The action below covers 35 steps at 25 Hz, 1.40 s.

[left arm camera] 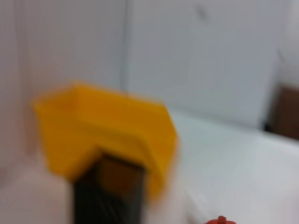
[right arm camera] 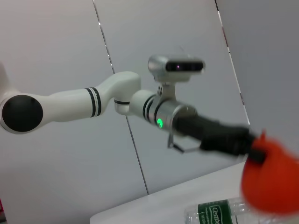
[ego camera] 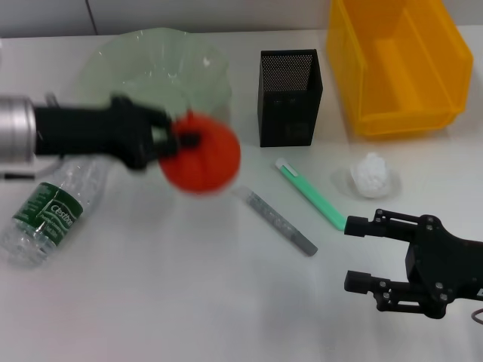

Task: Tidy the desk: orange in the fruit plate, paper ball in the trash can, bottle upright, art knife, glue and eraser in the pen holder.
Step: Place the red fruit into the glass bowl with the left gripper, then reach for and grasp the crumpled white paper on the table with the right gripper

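My left gripper (ego camera: 179, 141) is shut on the orange (ego camera: 201, 154) and holds it above the table, just in front of the pale green fruit plate (ego camera: 121, 62). The orange also shows in the right wrist view (right arm camera: 272, 177) and, at the edge, in the left wrist view (left arm camera: 221, 220). The bottle (ego camera: 53, 209) lies on its side at the left. The black mesh pen holder (ego camera: 290, 96) stands at the back middle, the yellow trash can (ego camera: 396, 64) to its right. The paper ball (ego camera: 371, 174) lies in front of the can. My right gripper (ego camera: 356, 253) is open near the front right.
A green-and-white pen-like tool (ego camera: 311, 194) and a grey stick-like tool (ego camera: 277, 220) lie in the middle of the table between the orange and my right gripper. The bottle's label shows in the right wrist view (right arm camera: 218, 213).
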### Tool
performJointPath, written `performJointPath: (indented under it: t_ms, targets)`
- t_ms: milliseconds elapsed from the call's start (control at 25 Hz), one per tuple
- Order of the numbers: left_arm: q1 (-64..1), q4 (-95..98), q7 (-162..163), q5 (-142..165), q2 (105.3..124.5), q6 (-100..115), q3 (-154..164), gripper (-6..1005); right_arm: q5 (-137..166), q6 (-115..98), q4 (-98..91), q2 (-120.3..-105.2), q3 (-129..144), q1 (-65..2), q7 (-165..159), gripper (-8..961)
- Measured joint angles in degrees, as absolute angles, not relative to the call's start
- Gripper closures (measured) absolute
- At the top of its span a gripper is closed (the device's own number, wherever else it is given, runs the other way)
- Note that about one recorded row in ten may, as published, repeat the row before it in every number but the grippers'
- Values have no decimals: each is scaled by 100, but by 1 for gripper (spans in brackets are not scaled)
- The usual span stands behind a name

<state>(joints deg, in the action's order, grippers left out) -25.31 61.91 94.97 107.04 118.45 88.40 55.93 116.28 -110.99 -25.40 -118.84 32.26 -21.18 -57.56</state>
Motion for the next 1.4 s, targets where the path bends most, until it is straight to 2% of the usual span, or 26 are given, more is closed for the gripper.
performJointPath:
  t_ms: [200, 400, 600, 880, 1080, 1120, 1200, 1360, 1400]
  targets:
    - [-2758, 6157, 9851, 10386, 11856, 7718, 5332, 797, 11628, -11090, -2389, -11906, 3226, -2226, -5679, 221]
    - [-2927, 5846, 9907, 10319, 11879, 6517, 5377, 773, 11628, -11062, -2154, -11909, 3247, -2326, -5518, 221]
    - [-2976, 5389, 9737, 10059, 11881, 5909, 5379, 527, 11628, -11054, -2077, -11909, 3225, -2334, -5468, 221]
    - [-2675, 5293, 9433, 9567, 11833, 6858, 5329, 397, 11621, -11172, -2332, -11901, 2895, -2338, -5604, 222]
    - [-2408, 5326, 8638, 9502, 11759, 8858, 5297, 305, 11507, -12060, -3714, -11846, 2279, -2364, -6578, 222]
    - [-2298, 5297, 8195, 9566, 11697, 9916, 5296, 286, 11371, -12248, -4030, -11805, 2182, -2378, -6812, 222]
    - [-2258, 5293, 8108, 9655, 11677, 10201, 5294, 240, 10874, -12346, -5078, -11676, 2140, -2428, -7994, 222]
    - [-2090, 5283, 7968, 9870, 11660, 10539, 5292, 173, 10937, -12003, -6529, -11645, 2279, -2588, -9421, 222]
    - [-2057, 5267, 7962, 9896, 11660, 10537, 5293, 173, 11549, -11766, -7589, -11634, 2654, -2781, -10519, 222]
